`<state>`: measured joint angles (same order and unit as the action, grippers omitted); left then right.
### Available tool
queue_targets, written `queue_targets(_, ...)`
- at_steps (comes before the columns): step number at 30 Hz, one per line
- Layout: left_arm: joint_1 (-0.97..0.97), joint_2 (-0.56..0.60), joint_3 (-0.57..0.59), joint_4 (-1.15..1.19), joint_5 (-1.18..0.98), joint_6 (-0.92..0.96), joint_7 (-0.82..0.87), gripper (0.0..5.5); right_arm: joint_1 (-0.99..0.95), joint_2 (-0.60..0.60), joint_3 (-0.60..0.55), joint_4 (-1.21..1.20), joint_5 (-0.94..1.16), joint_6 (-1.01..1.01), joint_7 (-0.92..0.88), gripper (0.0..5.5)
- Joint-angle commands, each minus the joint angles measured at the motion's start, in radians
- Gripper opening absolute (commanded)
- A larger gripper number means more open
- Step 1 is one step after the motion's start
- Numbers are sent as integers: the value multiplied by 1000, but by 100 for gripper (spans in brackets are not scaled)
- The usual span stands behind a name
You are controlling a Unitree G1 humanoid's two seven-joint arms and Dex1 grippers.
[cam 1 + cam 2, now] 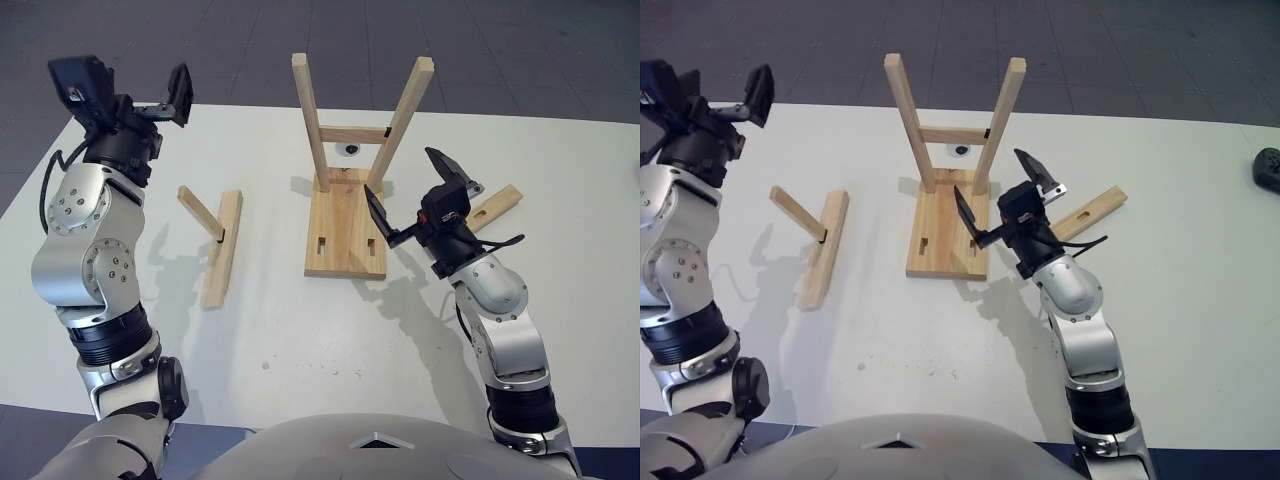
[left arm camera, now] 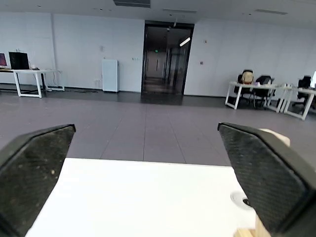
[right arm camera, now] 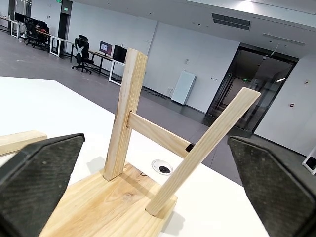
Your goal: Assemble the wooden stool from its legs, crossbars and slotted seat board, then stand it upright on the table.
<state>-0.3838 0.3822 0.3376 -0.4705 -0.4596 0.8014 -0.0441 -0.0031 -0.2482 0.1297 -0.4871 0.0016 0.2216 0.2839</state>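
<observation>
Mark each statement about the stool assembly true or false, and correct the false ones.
1. Two legs joined by a crossbar stand in the seat board. True.
2. The right tool grips a leg. False: it is open and empty.
3. The board's two near slots are filled. False: both are empty.
4. A loose leg piece lies on the table left of the board. True.

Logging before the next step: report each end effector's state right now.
Left end effector: open, holding nothing.
Right end effector: open, holding nothing.
</observation>
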Motion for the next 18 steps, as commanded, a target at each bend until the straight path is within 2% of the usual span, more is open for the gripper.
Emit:
queue_targets(1, 104, 63, 23, -155, -56, 289, 21, 538, 60, -9, -16, -38, -9, 5, -11, 540)
queue_targets(4, 168, 79, 26, -175, -49, 376, 19, 538, 97, -12, -23, -58, -13, 8, -17, 540)
queue_targets(9, 297, 55, -73, -169, -39, 443, -7, 538, 111, -10, -23, -69, -19, 13, -20, 540)
queue_targets(13, 413, 93, -140, -73, 32, 379, -35, 538, 107, -8, -21, -67, -20, 16, -22, 540)
queue_targets(18, 447, 89, -194, 70, 90, 297, -78, 538, 98, -1, -11, -64, -22, 18, -23, 540)
